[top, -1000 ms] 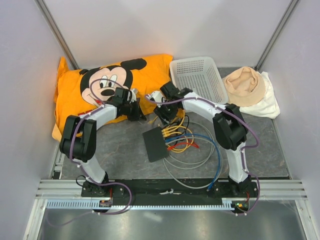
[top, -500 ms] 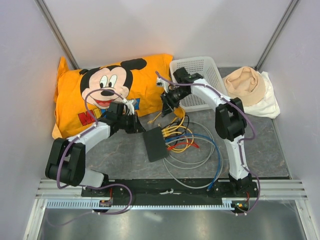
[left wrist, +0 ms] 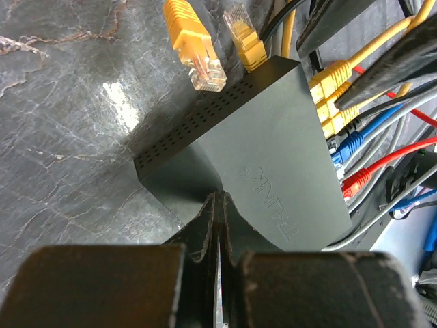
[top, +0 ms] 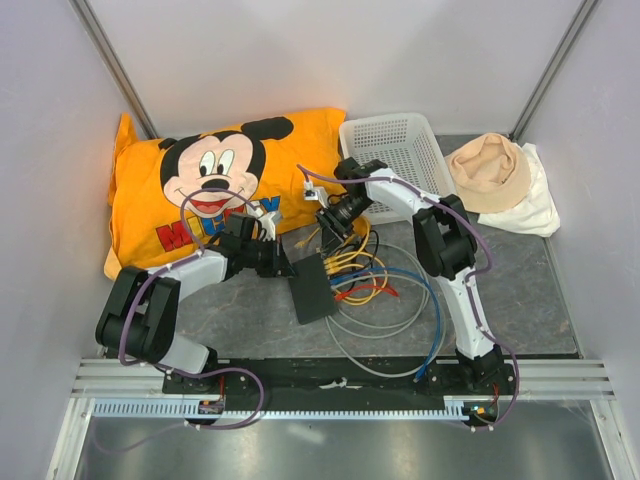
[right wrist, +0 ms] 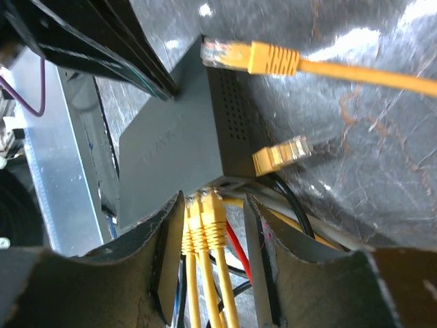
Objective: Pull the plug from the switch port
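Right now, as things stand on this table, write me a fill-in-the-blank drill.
1. The right end effector is open around plugs coloured ____.
2. The shut end effector touching the switch belongs to the ____ arm.
3. Beside the switch lie ____ loose plugs.
4. The mesh basket is coloured ____.
Missing words: yellow; left; two; white.
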You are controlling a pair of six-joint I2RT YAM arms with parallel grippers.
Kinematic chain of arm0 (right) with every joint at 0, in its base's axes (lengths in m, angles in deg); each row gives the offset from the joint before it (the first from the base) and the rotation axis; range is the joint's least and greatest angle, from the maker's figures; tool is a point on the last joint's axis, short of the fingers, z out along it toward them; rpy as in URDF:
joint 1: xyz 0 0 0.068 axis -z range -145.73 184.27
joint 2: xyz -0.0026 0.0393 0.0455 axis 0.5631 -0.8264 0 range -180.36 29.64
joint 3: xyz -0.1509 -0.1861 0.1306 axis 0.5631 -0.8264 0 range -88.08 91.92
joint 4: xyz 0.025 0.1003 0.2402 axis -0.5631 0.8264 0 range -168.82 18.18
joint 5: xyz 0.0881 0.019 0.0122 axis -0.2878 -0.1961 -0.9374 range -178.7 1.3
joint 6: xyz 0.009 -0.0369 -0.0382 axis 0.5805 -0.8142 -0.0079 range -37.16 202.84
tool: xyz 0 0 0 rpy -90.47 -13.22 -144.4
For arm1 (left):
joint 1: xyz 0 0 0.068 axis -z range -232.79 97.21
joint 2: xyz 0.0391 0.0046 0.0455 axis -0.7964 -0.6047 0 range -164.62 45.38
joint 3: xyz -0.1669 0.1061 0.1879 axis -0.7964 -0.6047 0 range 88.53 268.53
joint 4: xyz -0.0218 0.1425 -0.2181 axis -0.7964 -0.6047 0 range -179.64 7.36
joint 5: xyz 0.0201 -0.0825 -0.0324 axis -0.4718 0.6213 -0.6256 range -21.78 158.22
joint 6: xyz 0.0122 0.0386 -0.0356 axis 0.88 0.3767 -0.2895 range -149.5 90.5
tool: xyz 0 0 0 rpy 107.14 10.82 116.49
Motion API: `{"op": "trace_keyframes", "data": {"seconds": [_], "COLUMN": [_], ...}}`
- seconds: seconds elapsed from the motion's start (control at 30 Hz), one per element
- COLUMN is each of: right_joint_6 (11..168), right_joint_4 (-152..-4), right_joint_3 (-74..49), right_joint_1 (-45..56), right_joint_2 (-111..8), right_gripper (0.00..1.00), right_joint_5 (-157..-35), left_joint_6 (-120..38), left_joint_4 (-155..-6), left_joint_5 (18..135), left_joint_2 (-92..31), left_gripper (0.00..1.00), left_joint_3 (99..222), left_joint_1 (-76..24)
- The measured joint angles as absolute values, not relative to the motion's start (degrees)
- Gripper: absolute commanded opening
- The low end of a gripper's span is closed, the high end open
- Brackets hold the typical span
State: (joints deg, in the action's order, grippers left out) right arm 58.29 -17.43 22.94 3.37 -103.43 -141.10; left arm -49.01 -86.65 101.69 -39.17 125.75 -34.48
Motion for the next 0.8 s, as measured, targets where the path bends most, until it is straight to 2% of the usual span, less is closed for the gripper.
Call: {"op": "trace_keyframes", "data": {"seconds": [0.8], "right_joint_6": [56.2], "right_joint_4": [-9.3], "right_joint_3": [27.1], "right_joint_1": [3.7], "right_joint_2": [-109.1], "right_gripper": [0.39], "right_joint_5": [-141.9], "left_joint_6": [-48.9], "left_joint_4": [-85.4], "left_joint_5": [101.6], "left_joint_2": [-39.3], "left_gripper": [0.02], "left_joint_3": [125.6], "left_joint_1": [-34.3]}}
